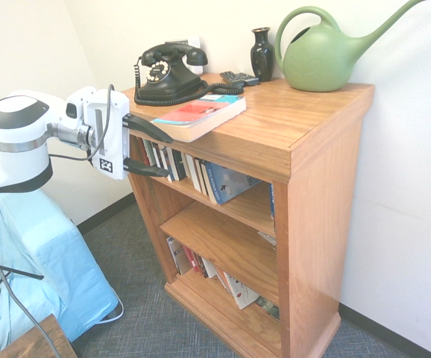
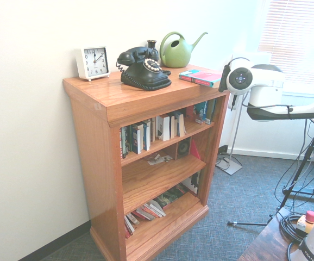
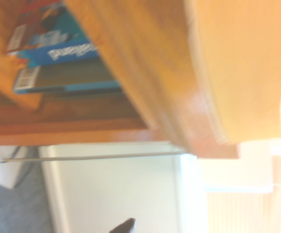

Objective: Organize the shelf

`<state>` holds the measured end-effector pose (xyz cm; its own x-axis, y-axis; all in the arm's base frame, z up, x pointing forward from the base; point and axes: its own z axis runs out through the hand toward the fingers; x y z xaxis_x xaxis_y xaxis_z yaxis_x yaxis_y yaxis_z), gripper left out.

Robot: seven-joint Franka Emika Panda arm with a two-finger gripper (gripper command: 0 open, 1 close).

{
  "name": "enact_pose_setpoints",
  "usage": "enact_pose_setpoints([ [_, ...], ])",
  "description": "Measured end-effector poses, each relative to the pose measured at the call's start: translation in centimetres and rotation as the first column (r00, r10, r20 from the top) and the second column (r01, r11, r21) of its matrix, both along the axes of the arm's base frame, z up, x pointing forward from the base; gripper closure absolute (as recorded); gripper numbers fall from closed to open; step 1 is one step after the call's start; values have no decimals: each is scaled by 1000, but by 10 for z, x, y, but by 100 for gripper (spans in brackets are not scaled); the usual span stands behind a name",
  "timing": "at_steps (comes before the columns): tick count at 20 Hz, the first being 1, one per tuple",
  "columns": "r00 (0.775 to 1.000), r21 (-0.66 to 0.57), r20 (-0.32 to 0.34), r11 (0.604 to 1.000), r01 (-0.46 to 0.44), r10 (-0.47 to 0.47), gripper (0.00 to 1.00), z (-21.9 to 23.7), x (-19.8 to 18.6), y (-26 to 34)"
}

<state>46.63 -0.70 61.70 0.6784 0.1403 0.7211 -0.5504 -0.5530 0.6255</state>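
The gripper (image 1: 157,154) is found released, its two fingers spread wide with nothing between them, at the front edge of the bookcase (image 1: 323,194), near the front corner farther from the white clock (image 2: 93,62). A paperback (image 1: 199,116) is noted on the top board, lying flat close to that corner, its side facing the fingers. Contact with the book cannot be confirmed.

Farther in along the top, a black rotary telephone (image 1: 169,74) is seen, then a remote (image 1: 239,78), a dark vase (image 1: 262,54) and a green watering can (image 1: 321,58) toward the back edge; the clock stands by the opposite end. Below, upright and leaning books (image 2: 162,128) are held on the upper tier, and slumped ones (image 2: 146,211) on the bottom tier.

The step in hand is judged to be the pick-up of the paperback — tidying is judged unfinished. For the next move, the fingers should be levelled with the book, one above and one below its overhanging part if clearance allows — then closed before lifting.
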Motion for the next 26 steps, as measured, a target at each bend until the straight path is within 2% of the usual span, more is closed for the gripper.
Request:
enact_pose_setpoints([
  [4,998,-38,31,998,-54,56,0,20,12,19],
  [9,991,-57,3,989,-136,136,0,4,44,28],
  [16,987,-55,19,985,-161,162,0,10,78,26],
  [17,987,-54,17,986,-160,162,100,8,81,26],
  [26,987,-56,5,985,-162,162,100,-1,91,26],
])
